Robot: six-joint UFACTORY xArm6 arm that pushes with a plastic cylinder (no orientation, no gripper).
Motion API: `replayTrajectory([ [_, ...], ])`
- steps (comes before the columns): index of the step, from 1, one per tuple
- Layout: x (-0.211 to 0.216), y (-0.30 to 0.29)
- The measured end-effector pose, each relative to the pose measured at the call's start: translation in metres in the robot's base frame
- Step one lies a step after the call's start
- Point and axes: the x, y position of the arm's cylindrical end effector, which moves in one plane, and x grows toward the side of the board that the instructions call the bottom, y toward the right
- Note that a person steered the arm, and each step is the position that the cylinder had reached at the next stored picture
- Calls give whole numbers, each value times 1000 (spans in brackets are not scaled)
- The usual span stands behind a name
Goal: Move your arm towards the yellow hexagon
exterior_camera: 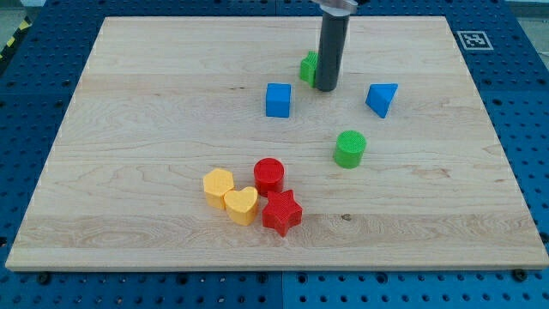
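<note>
The yellow hexagon (218, 185) lies left of centre in the lower half of the wooden board (129, 129), touching a yellow heart (242, 205) at its lower right. My tip (327, 88) is at the end of the dark rod near the view's top centre, far up and to the right of the hexagon. The tip stands right beside a green block (308, 66), which the rod partly hides; its shape cannot be made out.
A blue cube (278, 99) lies left of my tip and a blue triangle (382, 99) to its right. A green cylinder (350, 148) lies below the tip. A red cylinder (269, 175) and a red star (281, 212) sit next to the yellow heart.
</note>
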Motion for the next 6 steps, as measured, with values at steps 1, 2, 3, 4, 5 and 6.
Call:
replayTrajectory([
  [1,-4,-3],
  [2,-6,-12],
  [3,-6,-52],
  [4,-6,-113],
  [5,-1,-167],
  [6,49,-172],
])
